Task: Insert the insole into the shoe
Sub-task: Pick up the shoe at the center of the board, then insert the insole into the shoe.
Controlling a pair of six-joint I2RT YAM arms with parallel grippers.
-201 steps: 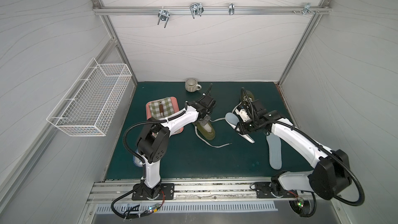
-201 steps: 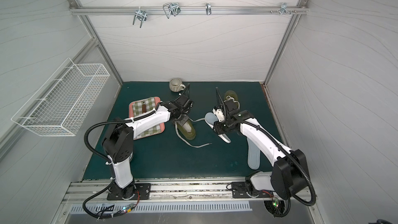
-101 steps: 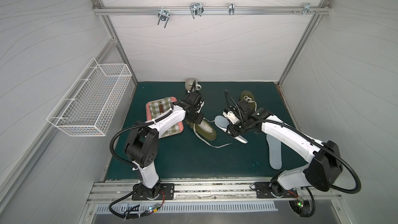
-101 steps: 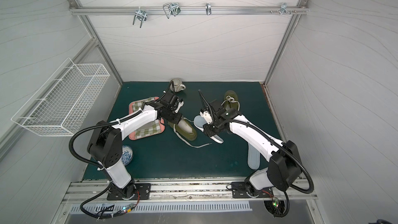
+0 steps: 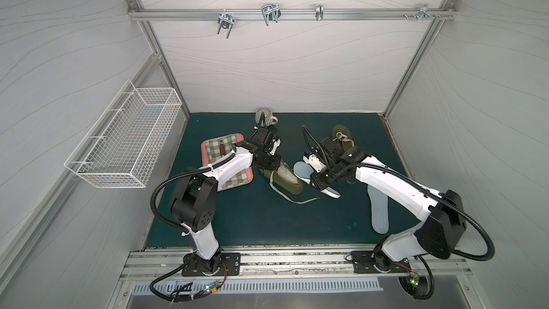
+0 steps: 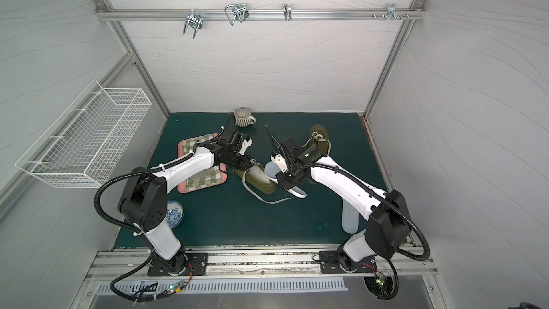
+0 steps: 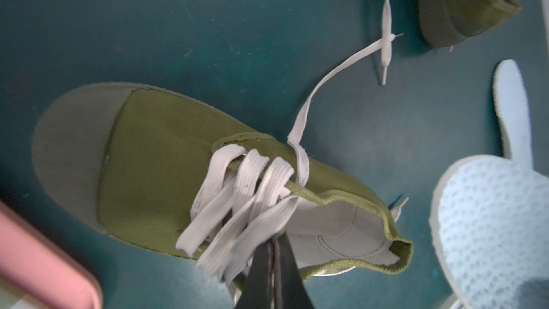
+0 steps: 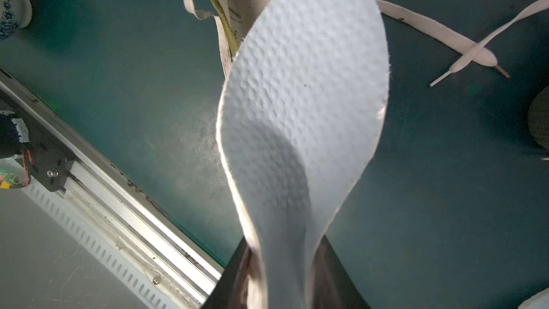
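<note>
Olive canvas shoe [image 7: 166,150] with pale laces lies on the dark green mat [image 5: 237,218]; the left gripper [image 7: 274,239] is pinched tight on its laced collar edge; the right gripper [image 8: 285,242] clamps the middle of the pale blue dimpled insole [image 8: 306,99], whose toe end sits just beside the shoe's open heel.

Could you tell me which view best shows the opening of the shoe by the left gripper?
The left wrist view: the shoe fills the frame, lining visible. Both top views show it small, partly under the left arm; the right wrist view shows a sliver behind the insole.
</note>
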